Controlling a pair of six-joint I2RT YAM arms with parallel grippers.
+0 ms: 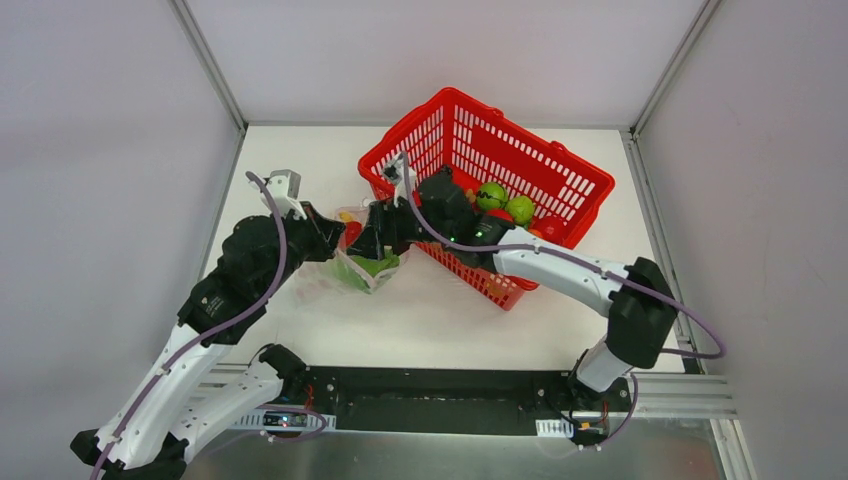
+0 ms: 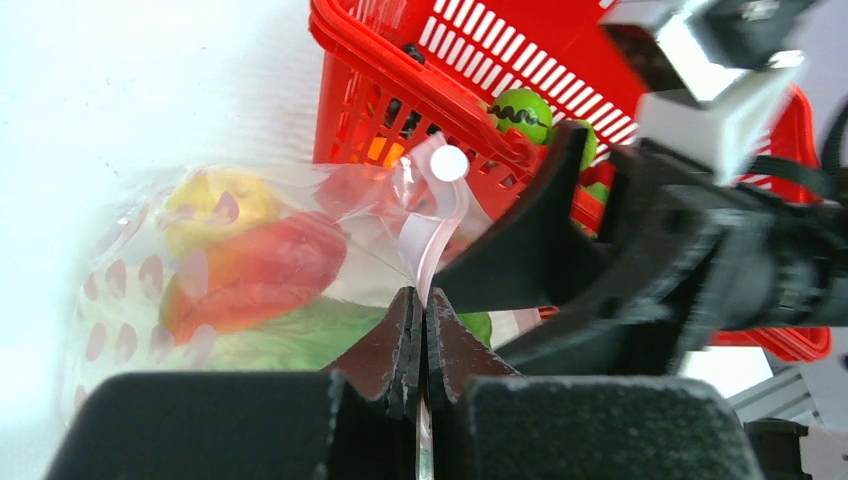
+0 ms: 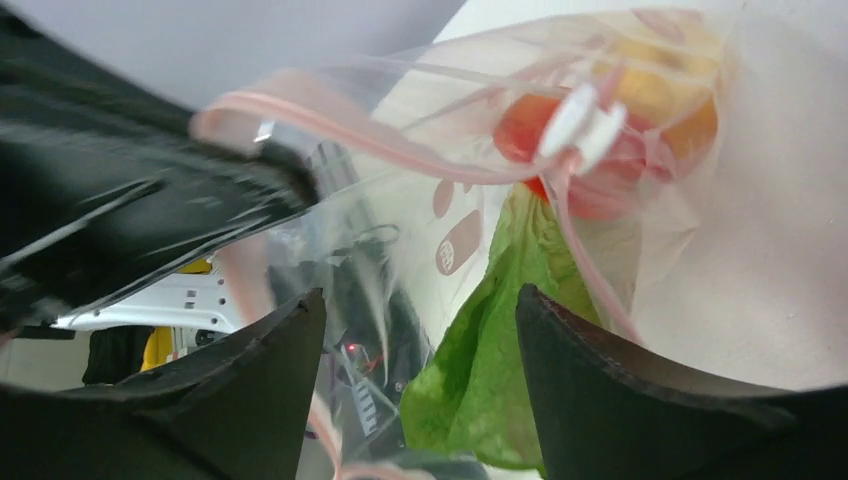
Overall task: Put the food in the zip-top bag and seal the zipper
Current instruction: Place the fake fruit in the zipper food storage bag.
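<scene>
One red basket (image 1: 540,150) beside zip-top bag (image 1: 345,268)

The red basket (image 1: 520,170) blocks the table's (image 1: 450,320) far-right part. The left gripper (image 1: 335,232) and right gripper (image 1: 372,238) crowd the zip-top bag (image 1: 345,270), apparently against the basket's left corner. The near edge strip and far-left corner lie open.

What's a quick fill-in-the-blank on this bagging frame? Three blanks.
1. The left gripper is ____ on the mouth edge of the zip-top bag.
2. The right gripper has its fingers ____.
3. The green cabbage lies inside the clear ____, not in the red basket.

Missing words: shut; open; bag.
</scene>
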